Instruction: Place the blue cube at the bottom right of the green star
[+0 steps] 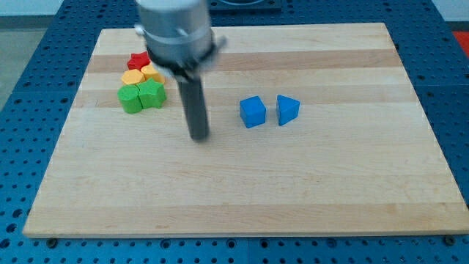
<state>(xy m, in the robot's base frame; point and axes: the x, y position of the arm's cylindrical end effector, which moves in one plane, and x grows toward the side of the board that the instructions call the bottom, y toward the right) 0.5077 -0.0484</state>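
Note:
The blue cube (253,112) sits on the wooden board (293,191) a little right of the middle. The green star (152,94) sits in a cluster of blocks at the upper left. My tip (199,137) rests on the board between them, to the left of and slightly below the blue cube, and to the lower right of the green star. It touches neither block.
A blue triangular block (287,110) lies just right of the blue cube. The cluster also holds a green round block (131,99), a red star (138,60), a yellow block (151,73) and an orange-yellow block (132,77).

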